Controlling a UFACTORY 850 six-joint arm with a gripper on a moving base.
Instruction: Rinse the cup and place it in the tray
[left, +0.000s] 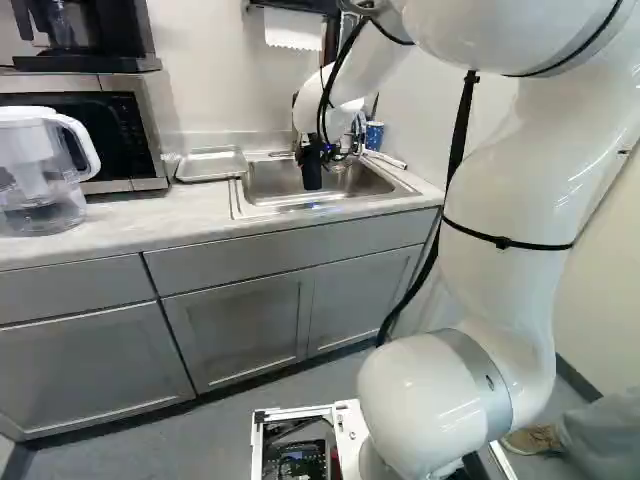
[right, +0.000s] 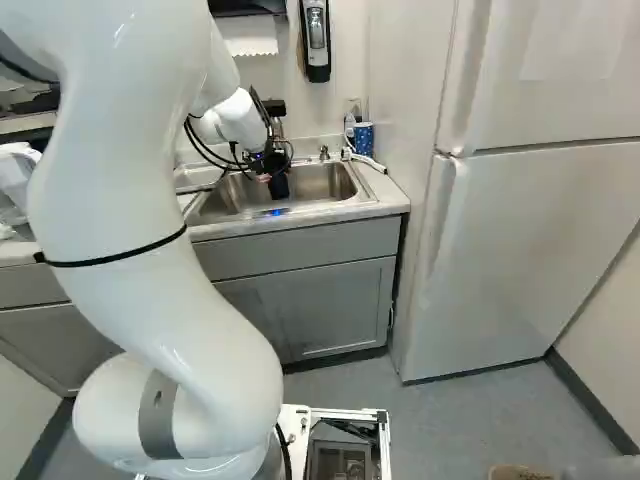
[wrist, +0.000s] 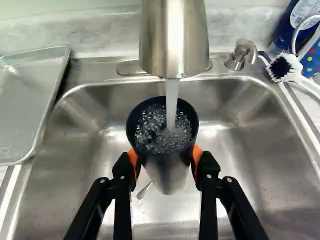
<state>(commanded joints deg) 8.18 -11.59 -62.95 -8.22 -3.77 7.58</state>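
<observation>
Well, we have our pincer (left: 311, 158) closed around the cup (wrist: 167, 172), holding it over the sink (wrist: 70, 175) beneath the tap (wrist: 174, 40), whose water (wrist: 171, 100) pours inside; our tray (wrist: 25, 110) lies just beside the sink

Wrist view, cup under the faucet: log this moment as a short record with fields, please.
cup: dark, mouth up, above the sink
grip: jaws shut on the cup from two sides
water: running from the faucet into the cup, bubbling inside
tray: beside the sink; cup not yet in it
brush: at the sink's edge, beside the pump dispenser
</observation>
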